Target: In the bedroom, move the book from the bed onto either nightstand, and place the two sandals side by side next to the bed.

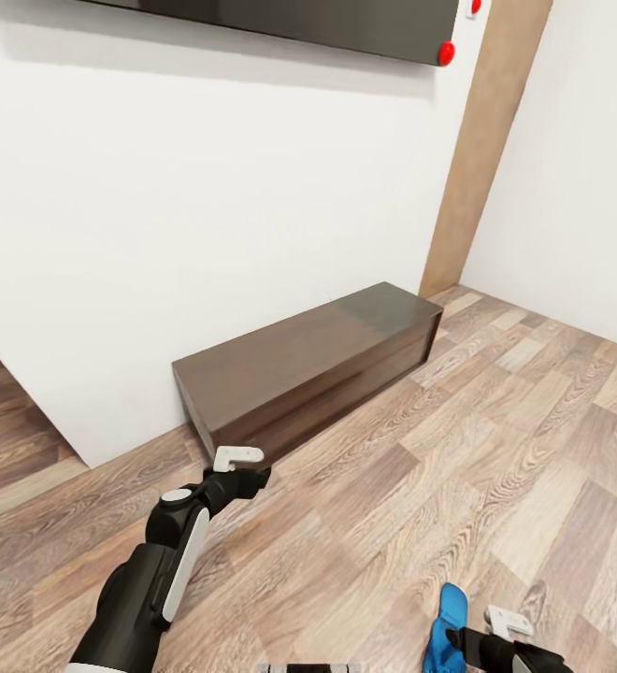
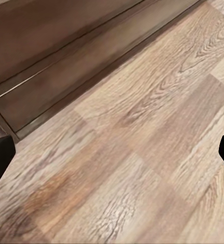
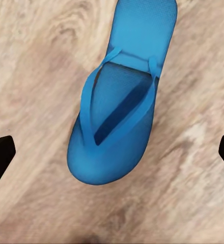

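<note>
Here the left gripper (image 1: 252, 472) hangs wide open over the plank floor (image 1: 495, 449), near the front of a dark bench (image 1: 318, 360) against the white wall (image 1: 206, 187). At lower right, one blue sandal (image 1: 447, 628) lies flat on the floor, the right gripper (image 3: 112, 157) spread wide above it, not touching.
</note>
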Available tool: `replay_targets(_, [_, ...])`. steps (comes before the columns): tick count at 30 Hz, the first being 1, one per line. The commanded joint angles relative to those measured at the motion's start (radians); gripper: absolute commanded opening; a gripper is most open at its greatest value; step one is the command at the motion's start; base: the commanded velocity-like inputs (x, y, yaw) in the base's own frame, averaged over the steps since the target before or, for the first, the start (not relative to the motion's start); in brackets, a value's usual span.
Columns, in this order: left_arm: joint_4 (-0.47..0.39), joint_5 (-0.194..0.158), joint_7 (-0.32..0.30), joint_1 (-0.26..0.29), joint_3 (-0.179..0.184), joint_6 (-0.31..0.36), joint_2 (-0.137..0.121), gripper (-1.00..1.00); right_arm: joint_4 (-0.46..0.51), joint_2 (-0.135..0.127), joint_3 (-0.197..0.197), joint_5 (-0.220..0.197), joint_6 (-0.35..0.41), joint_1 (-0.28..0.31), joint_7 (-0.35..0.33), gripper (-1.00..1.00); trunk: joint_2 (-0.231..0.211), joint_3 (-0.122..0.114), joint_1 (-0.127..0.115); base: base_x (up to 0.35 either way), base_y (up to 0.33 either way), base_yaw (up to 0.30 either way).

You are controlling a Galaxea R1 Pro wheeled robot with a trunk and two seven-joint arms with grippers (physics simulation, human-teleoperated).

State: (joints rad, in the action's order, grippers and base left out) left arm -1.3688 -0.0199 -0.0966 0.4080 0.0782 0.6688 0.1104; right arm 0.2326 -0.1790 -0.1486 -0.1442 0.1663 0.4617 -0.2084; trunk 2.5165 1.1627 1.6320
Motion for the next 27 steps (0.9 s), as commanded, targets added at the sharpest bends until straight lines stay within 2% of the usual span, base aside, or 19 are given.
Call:
replay_targets(1, [0.000,0.000,0.000,0.000,0.000,0.000,0.000,1.00,0.000,0.000,0.000,-0.001,-0.027,0.000,0.000,1.00,0.000,0.004,0.000,0.000,0.000,0.000])
replay_targets(5, [0.000,-0.001,-0.003,0.000,0.000,0.000,0.000,1.00,-0.002,0.000,0.000,-0.003,-0.078,0.000,0.000,1.00,0.001,0.019,0.002,0.000,0.000,0.000])
replay_targets(18, [0.000,-0.001,-0.005,0.000,0.000,0.000,0.000,1.00,-0.002,0.000,0.000,-0.002,-0.148,0.000,-0.002,1.00,0.004,0.070,0.008,0.000,0.000,0.000])
replay_targets(27, [0.000,-0.001,-0.005,0.000,0.000,0.000,0.000,1.00,-0.003,0.002,0.002,-0.004,-0.274,-0.001,-0.033,1.00,0.006,0.105,0.012,0.000,0.000,0.000])
